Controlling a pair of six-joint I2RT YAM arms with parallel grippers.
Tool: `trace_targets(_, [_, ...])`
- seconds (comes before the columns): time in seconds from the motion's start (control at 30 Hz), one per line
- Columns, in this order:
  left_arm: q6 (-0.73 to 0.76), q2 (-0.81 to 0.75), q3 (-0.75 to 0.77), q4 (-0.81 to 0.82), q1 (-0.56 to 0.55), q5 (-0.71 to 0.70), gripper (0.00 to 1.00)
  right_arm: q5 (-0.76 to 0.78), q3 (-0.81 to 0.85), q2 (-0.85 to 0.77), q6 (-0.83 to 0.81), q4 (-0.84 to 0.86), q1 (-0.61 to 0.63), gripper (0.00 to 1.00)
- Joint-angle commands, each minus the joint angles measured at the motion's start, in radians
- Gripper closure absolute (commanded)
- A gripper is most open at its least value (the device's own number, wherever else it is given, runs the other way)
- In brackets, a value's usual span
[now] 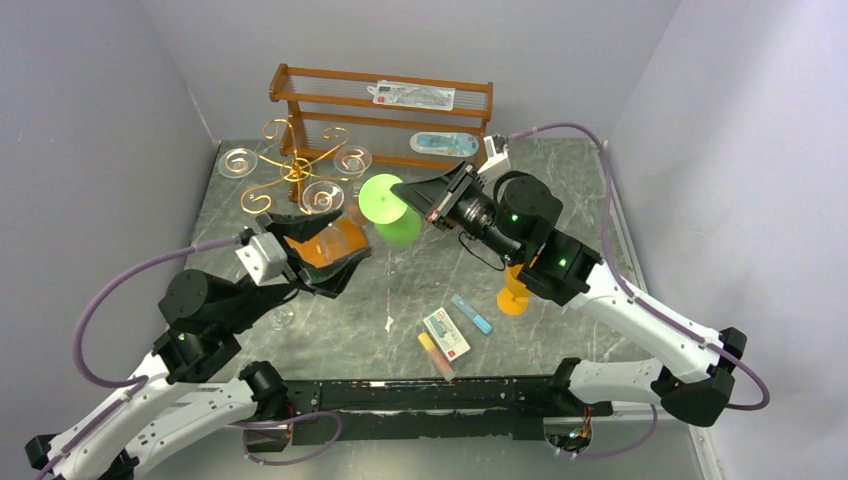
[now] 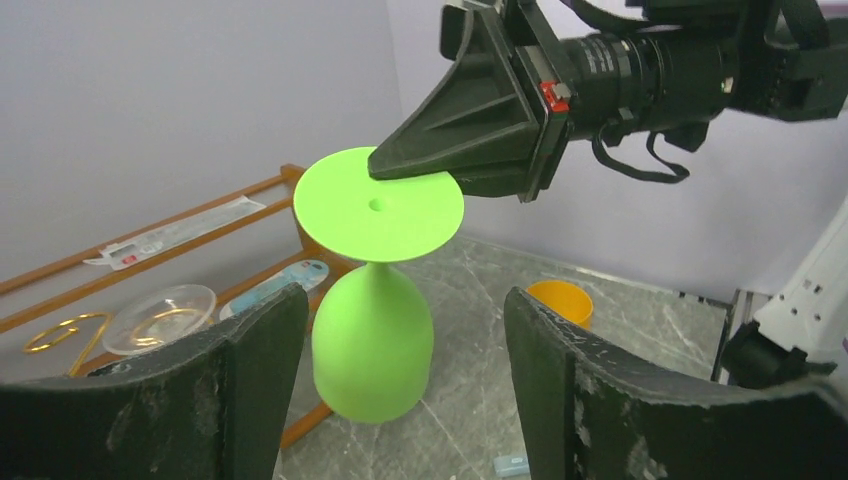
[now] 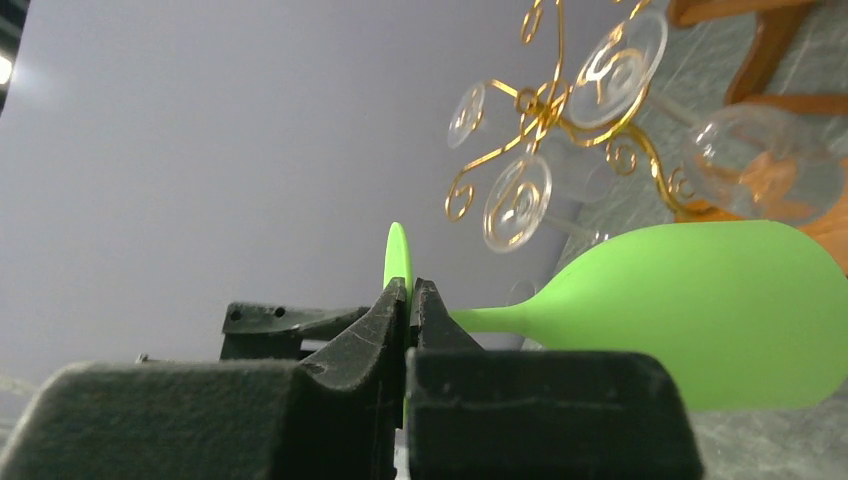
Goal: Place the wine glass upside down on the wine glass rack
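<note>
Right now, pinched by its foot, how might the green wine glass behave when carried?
The green wine glass looks like opaque plastic: probably light, not fragile. The right fingers pinch only its smooth foot's rim, so it may pivot or slip.

A brown wooden shelf [image 1: 280, 85] stands at the back of the grey bench [image 1: 580, 190], behind both jaws. A white packet [image 1: 415, 96] lies on its top level. A blue packet [image 1: 447, 143] lies on the lower level. An orange cup [image 1: 513, 297] sits on the bench, closer to us than the right jaws. A small white box [image 1: 446, 333], a blue strip [image 1: 471, 313] and a yellow strip [image 1: 434, 353] lie close together, in front of both jaws.
</note>
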Motion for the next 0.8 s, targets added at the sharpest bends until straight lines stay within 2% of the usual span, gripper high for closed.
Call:
trace_targets(0.0, [-0.047,-0.015,0.1,-0.062,0.002,-0.134,0.23,0.155,0.076,0.029,-0.053,-0.048,-0.013,1.0])
trace_targets(0.17, [-0.082,-0.015,0.202,-0.154,0.002,-0.269,0.21,0.218,0.156,0.113,-0.12,-0.037,-0.047,1.0])
trace_targets(0.33, [-0.124,-0.013,0.275,-0.203,0.002,-0.333,0.21,0.13,0.245,0.241,-0.128,-0.005,-0.129,1.0])
trace_targets(0.77, [-0.113,-0.025,0.29,-0.247,0.002,-0.434,0.2,0.053,0.391,0.474,-0.121,0.081,-0.229,1.0])
